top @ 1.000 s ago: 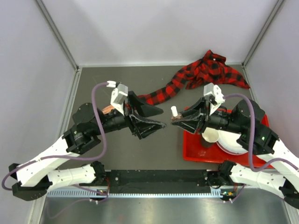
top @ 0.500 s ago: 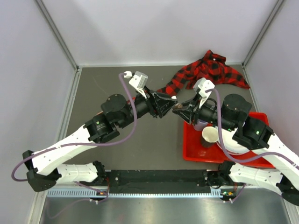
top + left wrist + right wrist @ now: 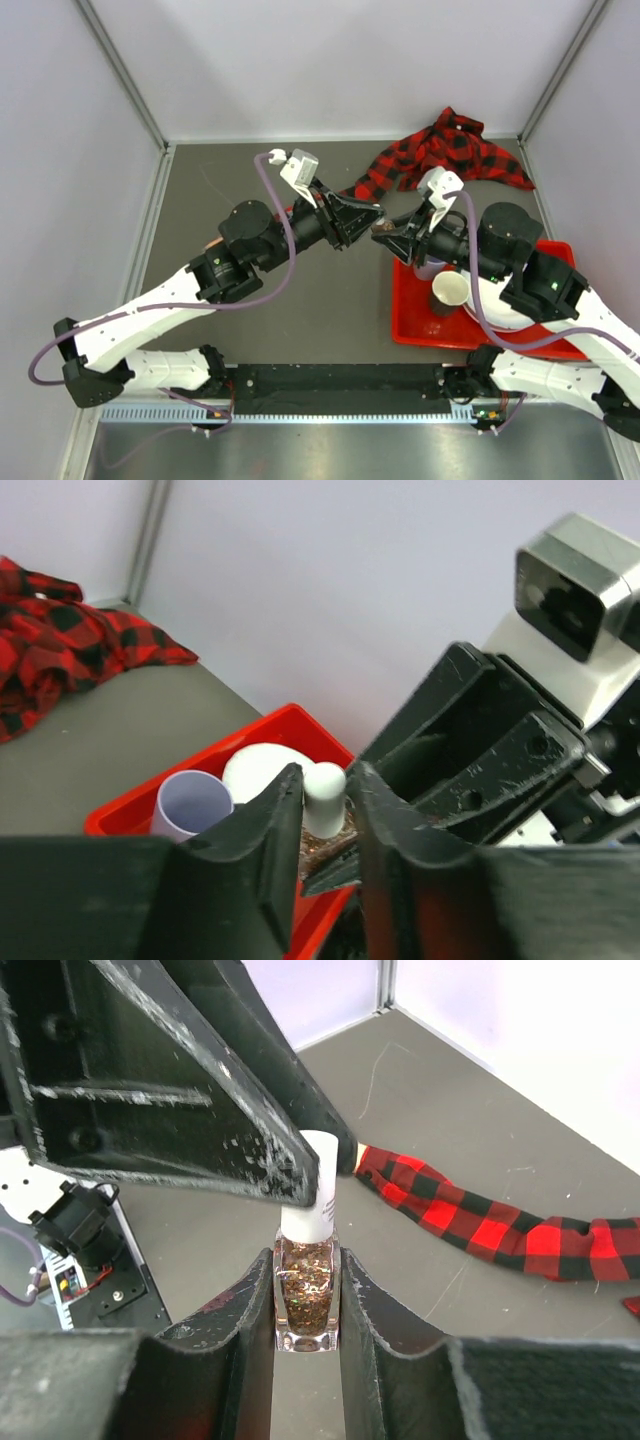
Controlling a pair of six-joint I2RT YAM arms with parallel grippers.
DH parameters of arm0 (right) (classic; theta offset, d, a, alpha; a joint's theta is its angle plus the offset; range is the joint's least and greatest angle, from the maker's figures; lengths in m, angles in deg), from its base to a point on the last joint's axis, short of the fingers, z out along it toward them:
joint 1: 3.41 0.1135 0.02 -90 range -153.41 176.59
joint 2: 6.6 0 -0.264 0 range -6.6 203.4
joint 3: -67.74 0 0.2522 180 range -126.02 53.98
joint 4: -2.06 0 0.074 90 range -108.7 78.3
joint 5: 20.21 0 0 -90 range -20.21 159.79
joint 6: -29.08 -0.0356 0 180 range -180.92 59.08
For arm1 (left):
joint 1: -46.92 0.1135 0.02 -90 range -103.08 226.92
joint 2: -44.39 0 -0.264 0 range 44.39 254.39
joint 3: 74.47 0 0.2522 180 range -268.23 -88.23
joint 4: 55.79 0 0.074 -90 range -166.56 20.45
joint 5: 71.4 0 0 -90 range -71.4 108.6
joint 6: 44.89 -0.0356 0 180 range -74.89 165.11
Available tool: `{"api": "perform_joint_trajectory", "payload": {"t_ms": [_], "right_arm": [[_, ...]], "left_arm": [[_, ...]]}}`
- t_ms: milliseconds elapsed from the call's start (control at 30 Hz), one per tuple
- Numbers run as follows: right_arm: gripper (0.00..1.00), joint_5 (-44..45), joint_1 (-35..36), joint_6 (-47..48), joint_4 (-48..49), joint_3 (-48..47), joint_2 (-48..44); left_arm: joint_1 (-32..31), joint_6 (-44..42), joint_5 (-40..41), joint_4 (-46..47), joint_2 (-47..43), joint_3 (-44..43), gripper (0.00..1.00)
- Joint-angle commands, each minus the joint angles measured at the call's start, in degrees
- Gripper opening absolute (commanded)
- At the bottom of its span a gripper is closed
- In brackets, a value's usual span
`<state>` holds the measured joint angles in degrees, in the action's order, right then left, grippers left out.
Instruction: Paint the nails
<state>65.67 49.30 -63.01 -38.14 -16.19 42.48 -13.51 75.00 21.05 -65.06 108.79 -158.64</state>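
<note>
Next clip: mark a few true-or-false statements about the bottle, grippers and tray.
The right gripper holds the glitter polish bottle. True.
The bottle's white cap is off. False: it is on the bottle.
The left gripper has a finger on each side of the cap. True.
The red tray is empty. False: it holds a purple cup and a white bowl.
The plaid sleeve lies in the tray. False: it lies on the table.
</note>
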Motion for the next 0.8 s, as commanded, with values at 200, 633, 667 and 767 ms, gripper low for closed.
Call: {"api": "perform_joint_trajectory", "payload": {"t_ms": [200, 633, 667, 767], "right_arm": [[0.0, -5.1, -0.1, -2.8, 6.1, -1.4, -3.2], [0.0, -43.1, -0.1, -20.6, 34.4, 4.5, -5.0], [0.0, -43.3, -0.1, -21.8, 35.6, 5.0, -4.9], [0.0, -41.1, -0.1, -22.2, 35.7, 5.7, -5.2]], "left_arm": [[0.0, 2.5, -26.8, 12.7, 1.3, 1.1, 0.0], [0.0, 11.6, -58.4, 37.2, 0.5, 10.0, 0.0], [0.0, 10.7, -60.1, 36.4, 0.3, 9.6, 0.0], [0.0, 3.9, -57.4, 24.9, -1.6, 7.0, 0.0]]}}
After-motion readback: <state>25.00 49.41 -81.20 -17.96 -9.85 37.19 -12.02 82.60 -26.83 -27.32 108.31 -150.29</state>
